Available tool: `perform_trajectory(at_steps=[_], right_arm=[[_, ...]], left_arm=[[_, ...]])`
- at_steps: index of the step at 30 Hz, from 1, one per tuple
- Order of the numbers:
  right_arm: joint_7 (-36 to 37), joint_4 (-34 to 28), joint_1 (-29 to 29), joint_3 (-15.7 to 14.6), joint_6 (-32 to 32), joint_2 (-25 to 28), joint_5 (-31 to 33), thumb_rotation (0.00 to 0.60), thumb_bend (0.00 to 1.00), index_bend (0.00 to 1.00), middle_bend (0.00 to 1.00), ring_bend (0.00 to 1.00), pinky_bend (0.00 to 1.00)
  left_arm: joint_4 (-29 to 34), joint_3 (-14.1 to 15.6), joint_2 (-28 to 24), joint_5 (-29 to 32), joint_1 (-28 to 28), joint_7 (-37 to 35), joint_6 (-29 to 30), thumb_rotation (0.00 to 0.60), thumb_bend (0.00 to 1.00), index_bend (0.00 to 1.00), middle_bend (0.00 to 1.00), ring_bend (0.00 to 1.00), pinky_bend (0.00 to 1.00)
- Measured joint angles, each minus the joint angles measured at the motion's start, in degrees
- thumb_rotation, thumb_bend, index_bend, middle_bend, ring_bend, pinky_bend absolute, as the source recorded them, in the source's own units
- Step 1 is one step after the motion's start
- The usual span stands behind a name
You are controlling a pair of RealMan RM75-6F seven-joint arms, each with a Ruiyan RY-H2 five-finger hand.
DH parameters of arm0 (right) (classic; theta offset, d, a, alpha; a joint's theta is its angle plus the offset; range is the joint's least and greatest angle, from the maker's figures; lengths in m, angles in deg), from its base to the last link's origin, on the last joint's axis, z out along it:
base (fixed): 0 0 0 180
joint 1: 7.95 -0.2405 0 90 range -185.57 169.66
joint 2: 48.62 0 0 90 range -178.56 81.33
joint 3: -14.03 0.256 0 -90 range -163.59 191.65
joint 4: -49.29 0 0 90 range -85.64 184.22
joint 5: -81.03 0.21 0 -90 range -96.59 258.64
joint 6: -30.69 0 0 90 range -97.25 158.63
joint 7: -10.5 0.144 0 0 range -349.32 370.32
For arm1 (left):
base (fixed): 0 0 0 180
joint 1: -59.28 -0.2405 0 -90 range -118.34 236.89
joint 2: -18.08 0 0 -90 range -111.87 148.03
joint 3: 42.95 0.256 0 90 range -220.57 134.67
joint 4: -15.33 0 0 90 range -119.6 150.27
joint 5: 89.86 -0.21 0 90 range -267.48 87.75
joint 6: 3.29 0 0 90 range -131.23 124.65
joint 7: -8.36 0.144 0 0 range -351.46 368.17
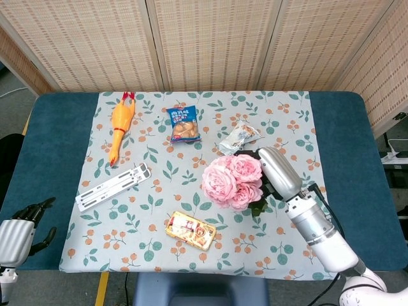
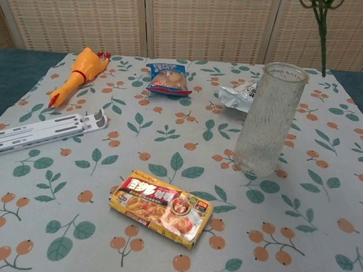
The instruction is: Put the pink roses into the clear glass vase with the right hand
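Observation:
My right hand (image 1: pixel 275 171) holds the bunch of pink roses (image 1: pixel 229 181) up over the middle of the table. In the head view the blooms cover the clear glass vase. The chest view shows that vase (image 2: pixel 267 118) upright on the floral cloth, with the green rose stems (image 2: pixel 321 26) hanging above and slightly right of its rim, their tips clear of it. My left hand (image 1: pixel 29 223) hovers at the table's front left corner, holding nothing, fingers apart.
On the floral cloth (image 1: pixel 153 236) lie a rubber chicken (image 1: pixel 120 123), a blue snack bag (image 1: pixel 183 123), a silver snack bag (image 1: pixel 238 136), a white folding stand (image 1: pixel 112 186) and a yellow curry box (image 1: pixel 190 229). A wicker screen (image 1: pixel 210 38) stands behind.

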Motion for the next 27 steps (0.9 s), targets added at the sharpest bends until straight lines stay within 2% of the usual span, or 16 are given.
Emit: perform_trajectory(at_steps=[13, 23, 27], right_arm=[[5.57, 6.83, -4.19, 2.49, -7.63, -1.38, 2.16, 0.6, 0.72, 0.91, 1.0, 1.0, 1.0], [13.97, 11.99, -4.51, 3.5, -12.64, -1.65, 0.48, 0.6, 0.72, 0.91, 1.0, 1.0, 1.0], [20.22, 15.51, -3.75, 3.25, -15.22, -2.01, -2.33, 0.6, 0.72, 0.91, 1.0, 1.0, 1.0]], left_arm=[[0.03, -0.06, 0.04, 0.46, 0.0, 0.5, -0.41, 0.6, 0.37, 0.17, 0.3, 0.3, 0.46], [0.06, -0.04, 0.09, 0.75, 0.02, 0.87, -0.78, 0.6, 0.37, 0.17, 0.3, 0.3, 0.46], [0.13, 0.0, 0.13, 0.57, 0.1, 1.12, -0.79, 0.6, 0.37, 0.17, 0.3, 0.3, 0.46]])
